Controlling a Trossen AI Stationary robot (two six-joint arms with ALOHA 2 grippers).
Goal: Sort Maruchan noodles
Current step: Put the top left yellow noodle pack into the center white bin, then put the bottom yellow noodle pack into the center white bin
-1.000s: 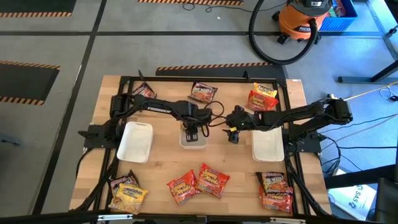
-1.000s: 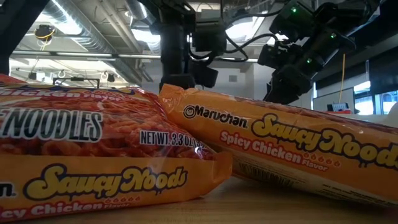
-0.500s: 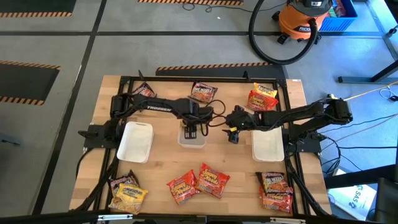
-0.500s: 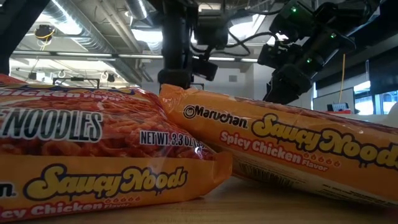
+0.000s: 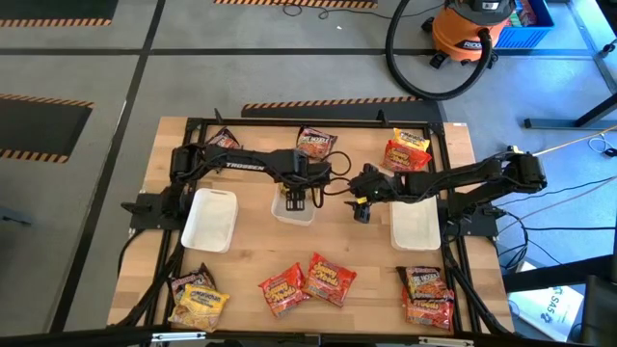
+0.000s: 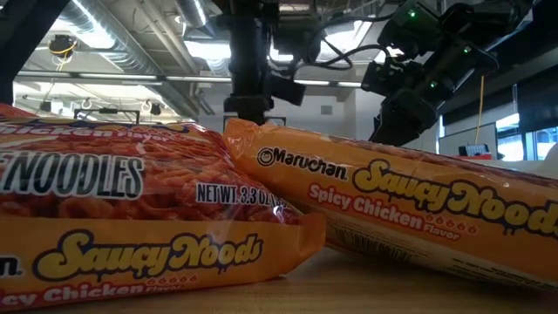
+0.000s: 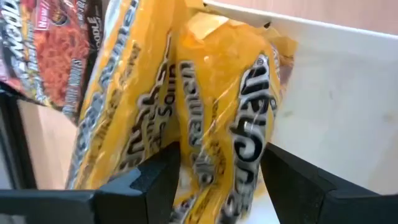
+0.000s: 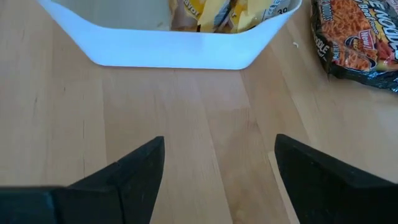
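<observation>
Noodles, the yellow packets [image 7: 205,118], sit in the middle tray [image 5: 294,210], yet we judge they could snag and lift out, because the left gripper [image 7: 217,180] straddles them half-open, while the right gripper [image 8: 214,168] waits open beside that tray.

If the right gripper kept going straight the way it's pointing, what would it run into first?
Likely the white tray holding yellow noodle packets; only bare table lies between it and the open right gripper.
</observation>
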